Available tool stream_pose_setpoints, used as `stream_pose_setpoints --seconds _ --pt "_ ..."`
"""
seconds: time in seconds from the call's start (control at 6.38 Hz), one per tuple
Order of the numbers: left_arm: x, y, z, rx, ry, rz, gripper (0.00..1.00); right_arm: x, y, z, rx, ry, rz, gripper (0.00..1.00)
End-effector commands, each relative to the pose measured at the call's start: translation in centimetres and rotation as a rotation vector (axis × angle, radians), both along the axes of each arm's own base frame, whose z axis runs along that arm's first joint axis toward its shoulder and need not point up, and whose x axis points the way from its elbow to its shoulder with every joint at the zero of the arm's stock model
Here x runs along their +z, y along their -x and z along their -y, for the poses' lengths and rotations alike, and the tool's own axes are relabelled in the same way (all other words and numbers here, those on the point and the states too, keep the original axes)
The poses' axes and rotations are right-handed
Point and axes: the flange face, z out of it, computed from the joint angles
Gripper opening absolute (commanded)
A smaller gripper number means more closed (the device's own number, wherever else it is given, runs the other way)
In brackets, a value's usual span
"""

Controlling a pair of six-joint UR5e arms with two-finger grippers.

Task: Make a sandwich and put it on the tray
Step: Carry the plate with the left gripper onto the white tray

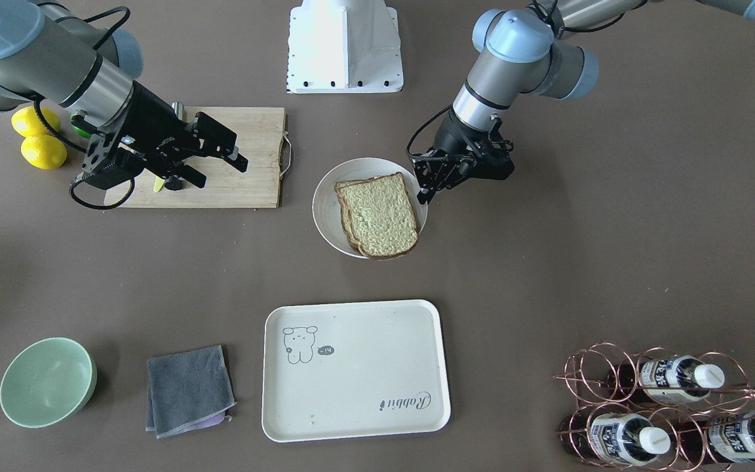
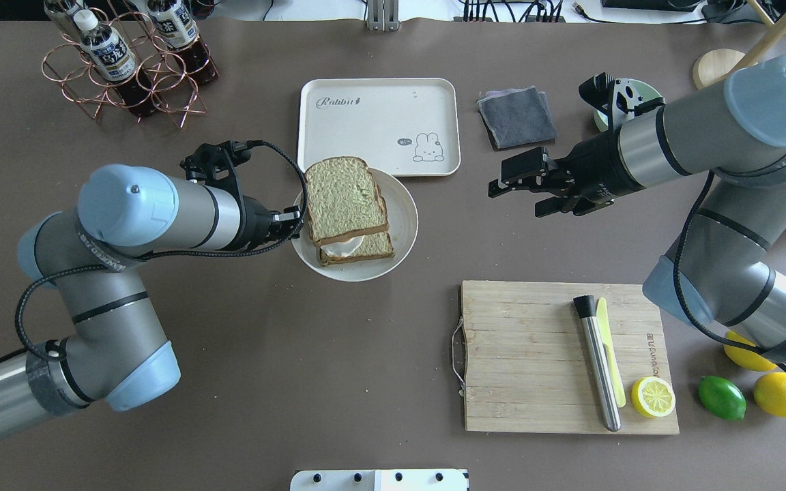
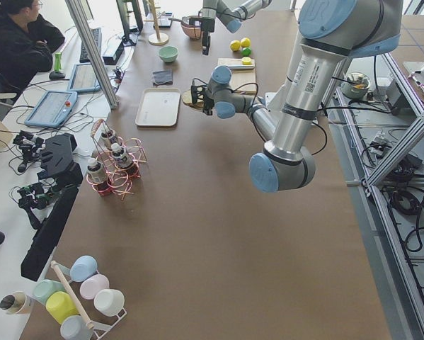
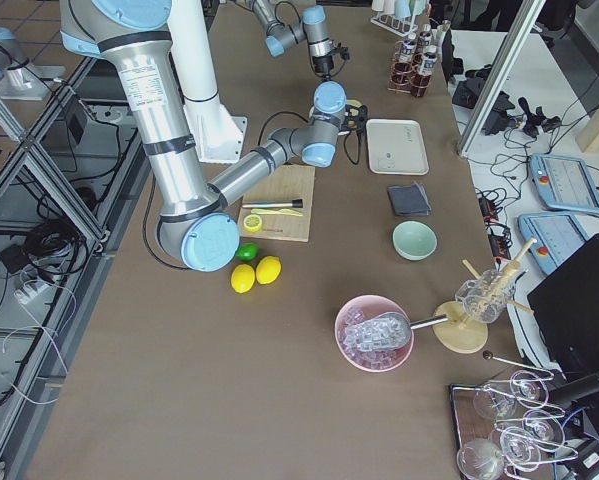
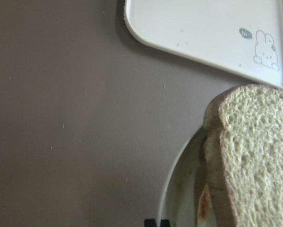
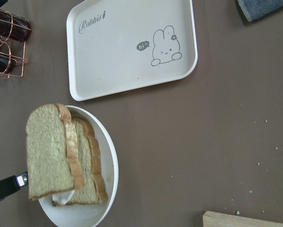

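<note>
The sandwich (image 2: 345,198) lies on a round white plate (image 2: 403,211): two speckled bread slices with the white egg (image 2: 340,247) peeking out between them, the top slice shifted off the lower one. My left gripper (image 2: 294,227) is at the plate's left rim, its tips close together on that rim (image 5: 155,222). The plate seems to hang slightly above the table. The cream tray (image 2: 366,129) lies empty just beyond the plate. My right gripper (image 2: 516,202) is open and empty, hovering to the right of the plate. In the front view the sandwich (image 1: 381,213) is seen from above.
A wooden cutting board (image 2: 529,354) holds a metal tool, a yellow knife and a half lemon (image 2: 653,397). Lemons and a lime (image 2: 722,397) lie beside it. A grey cloth (image 2: 517,116) and a green bowl (image 1: 46,382) sit right of the tray, a copper bottle rack (image 2: 127,68) to its left.
</note>
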Motion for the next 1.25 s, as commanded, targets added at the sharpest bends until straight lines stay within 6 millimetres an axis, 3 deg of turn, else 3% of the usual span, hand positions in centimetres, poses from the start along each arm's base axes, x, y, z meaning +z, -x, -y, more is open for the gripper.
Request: stream_pose_setpoints --seconds 0.0,0.16,0.31,0.47,0.94,1.1 --pt "-2.0 0.1 7.6 -0.108 0.084 0.012 0.0 0.2 -0.1 -0.1 0.002 0.005 -0.001 1.0" --pt "-3.8 -3.0 10.4 -0.148 0.139 -0.01 0.0 0.2 -0.1 -0.1 0.002 0.006 -0.002 1.0" --pt "-3.7 -5.4 12.7 -0.236 0.178 -0.069 0.0 0.3 -0.1 0.0 0.003 0.007 -0.003 1.0" --pt "-1.1 -7.9 14.1 -0.294 0.158 -0.087 0.0 0.6 -0.1 0.0 0.005 0.011 -0.008 1.0" --pt "1.7 -10.4 16.2 -0.316 0.168 -0.013 0.0 0.9 0.0 0.4 0.015 0.007 -0.016 1.0" --pt "2.3 -10.9 15.9 -0.304 0.158 -0.004 0.0 1.0 0.0 0.4 0.015 0.008 -0.017 1.0"
